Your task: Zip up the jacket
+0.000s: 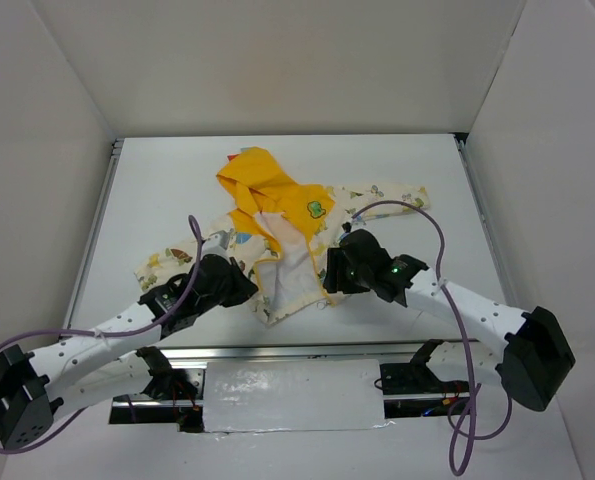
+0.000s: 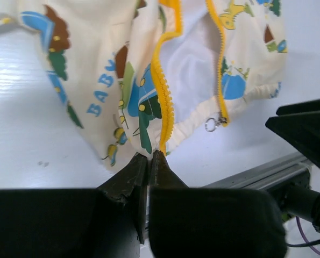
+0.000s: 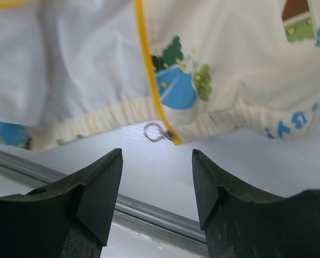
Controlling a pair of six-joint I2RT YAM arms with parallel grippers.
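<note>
The cream jacket (image 1: 289,262) lies open on the white table, yellow hood (image 1: 252,180) at the far end, green chest patch (image 1: 317,208) on its right panel. My left gripper (image 1: 245,287) is shut on the bottom end of the left yellow zipper tape (image 2: 161,102) at the hem; its tips (image 2: 150,156) pinch it. The other zipper side (image 2: 218,64) ends in a metal slider with a ring pull (image 2: 212,124). My right gripper (image 1: 332,272) is open and empty, just in front of that ring pull (image 3: 155,131), its midpoint (image 3: 157,161) a little short of the hem.
A metal rail (image 1: 297,352) runs along the table's near edge, just to the near side of both grippers; it also shows in the left wrist view (image 2: 267,169) and right wrist view (image 3: 149,210). White walls enclose the table (image 1: 157,190). Purple cables (image 1: 432,225) loop over the arms.
</note>
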